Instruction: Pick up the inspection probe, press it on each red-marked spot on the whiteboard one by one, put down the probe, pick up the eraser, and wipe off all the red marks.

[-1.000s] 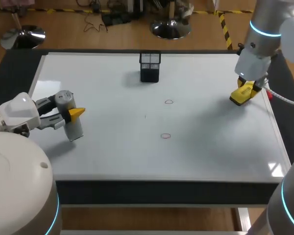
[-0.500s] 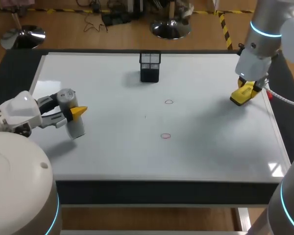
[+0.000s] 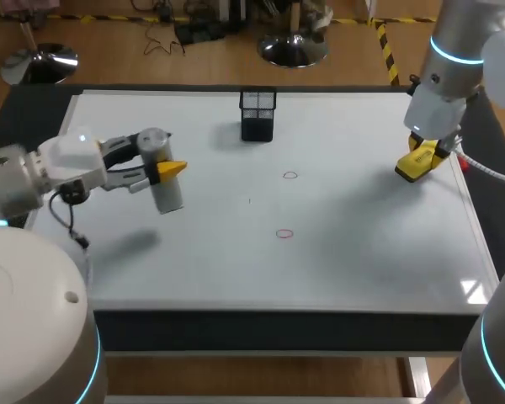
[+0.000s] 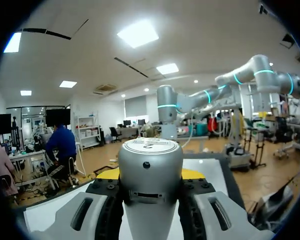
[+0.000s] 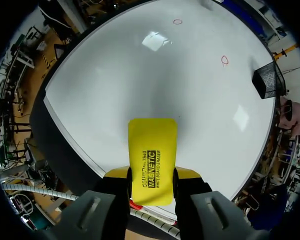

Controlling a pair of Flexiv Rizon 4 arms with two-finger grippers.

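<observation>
A whiteboard covers almost the whole top of the bench. The left arm comes in from the left edge and the right arm comes down over the far right corner.

The probe, a silver cylinder with a rounded cap, stands nearly upright over the left part of the whiteboard, left of both marks. The left fingers are closed on it from two sides, and in the left wrist view the left fingers press against the probe on either side of its body. Its shadow lies apart from it on the whiteboard, toward the near left, so it looks lifted clear.

A black mesh basket stands at the far edge, near the middle.

The eraser, a flat yellow block, is near the right edge, gripped by the right fingers. In the right wrist view the eraser sticks out ahead of the right fingers, clamped between them. I cannot tell whether it touches the whiteboard.

Two red marks are small rings right of the middle, one farther and one nearer, well apart from both tools.
</observation>
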